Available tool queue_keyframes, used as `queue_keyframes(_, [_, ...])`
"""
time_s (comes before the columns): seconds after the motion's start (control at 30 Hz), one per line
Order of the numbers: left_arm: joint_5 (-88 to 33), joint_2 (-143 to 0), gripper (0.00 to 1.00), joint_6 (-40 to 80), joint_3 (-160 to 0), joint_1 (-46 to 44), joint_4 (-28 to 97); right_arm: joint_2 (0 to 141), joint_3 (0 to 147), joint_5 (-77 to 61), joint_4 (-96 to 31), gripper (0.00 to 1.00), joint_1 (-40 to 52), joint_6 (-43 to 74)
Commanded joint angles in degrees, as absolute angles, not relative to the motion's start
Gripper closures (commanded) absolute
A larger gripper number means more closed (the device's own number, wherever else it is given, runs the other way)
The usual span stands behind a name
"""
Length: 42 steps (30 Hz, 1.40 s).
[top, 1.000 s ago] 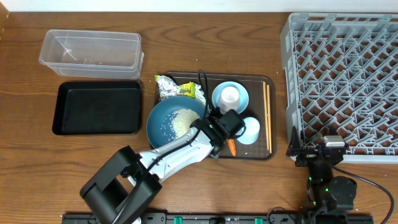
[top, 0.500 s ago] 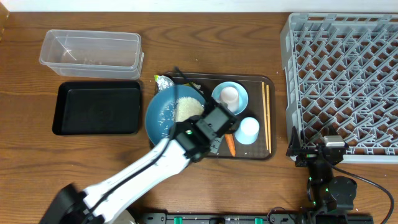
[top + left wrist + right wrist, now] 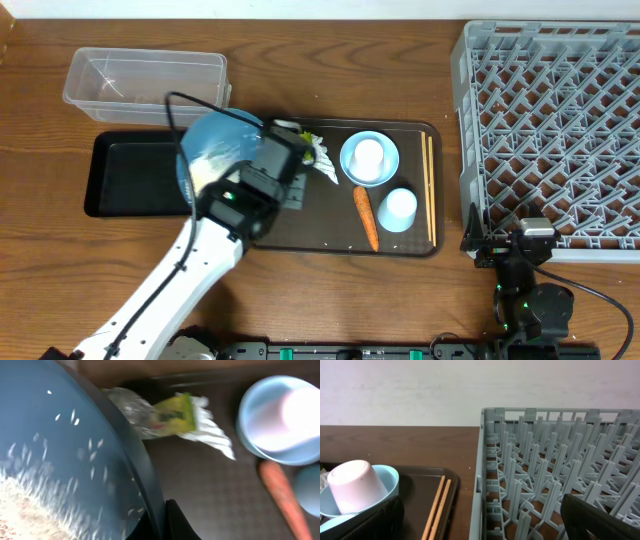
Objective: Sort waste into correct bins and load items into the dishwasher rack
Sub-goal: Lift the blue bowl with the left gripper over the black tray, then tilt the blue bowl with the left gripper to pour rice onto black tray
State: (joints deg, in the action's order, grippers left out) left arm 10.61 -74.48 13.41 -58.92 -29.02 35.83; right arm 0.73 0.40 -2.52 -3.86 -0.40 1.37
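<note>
My left gripper (image 3: 262, 168) is shut on the rim of the large dark blue dish (image 3: 212, 148) and holds it raised and tilted over the right end of the black tray (image 3: 125, 185). White rice (image 3: 20, 505) lies in the dish (image 3: 60, 435), and my fingers (image 3: 162, 522) pinch its edge. The silver wrapper (image 3: 312, 152), the carrot (image 3: 366, 216), the light blue bowl (image 3: 370, 160) with a pale cup in it, the light blue cup (image 3: 400, 208) and the chopsticks (image 3: 431, 185) lie on the brown tray (image 3: 310, 232). My right gripper (image 3: 480, 525) is open beside the grey rack (image 3: 550, 110).
The clear tub (image 3: 145, 78) stands behind the black tray at the far left. The rack's near wall (image 3: 482, 475) rises right in front of my right gripper, with the chopsticks (image 3: 437, 505) and the bowl (image 3: 392, 479) to its left.
My left gripper has lifted the dark blue dish with the rice off the brown tray and carried it left towards the black tray. The carrot and wrapper are uncovered. The right arm has not moved.
</note>
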Motion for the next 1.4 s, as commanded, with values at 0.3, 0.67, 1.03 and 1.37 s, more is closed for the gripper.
queue_keyframes(0.3, [3.0, -77.4, 0.94, 8.6, -59.9, -15.5, 27.5, 0.7, 0.3, -1.9, -4.1, 0.01, 1.1, 0.6])
queue_keyframes(0.67, [3.0, -85.1, 0.94, 11.1, -59.9, -9.4, 14.8, 0.7, 0.3, -1.9, -4.1, 0.01, 1.1, 0.6])
queue_keyframes(1.03, [-10.7, -85.8, 0.94, 21.8, -59.9, -0.8, 10.0, 0.7, 0.3, -1.9, -4.1, 0.01, 1.1, 0.6])
queue_keyframes(1.37, [-27.1, -85.8, 0.94, 27.7, -59.9, 7.9, 8.7, 0.7, 0.3, -1.9, -4.1, 0.01, 1.1, 0.6])
